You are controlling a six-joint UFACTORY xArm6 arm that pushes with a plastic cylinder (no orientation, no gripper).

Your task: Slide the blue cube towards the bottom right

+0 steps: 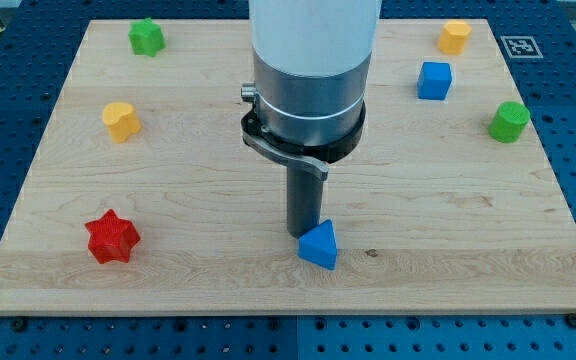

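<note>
The blue cube (pixel 434 80) sits near the view's top right of the wooden board (pixel 198 260). My tip (pixel 302 234) rests on the board near the bottom centre, far to the lower left of the cube. It touches or nearly touches the upper left side of a blue triangular block (pixel 319 245).
A green star-like block (pixel 146 37) is at the top left. A yellow block (pixel 121 121) is at the left and a red star (pixel 112 237) at the lower left. Another yellow block (pixel 454 36) is at the top right, a green cylinder (pixel 508 121) at the right edge.
</note>
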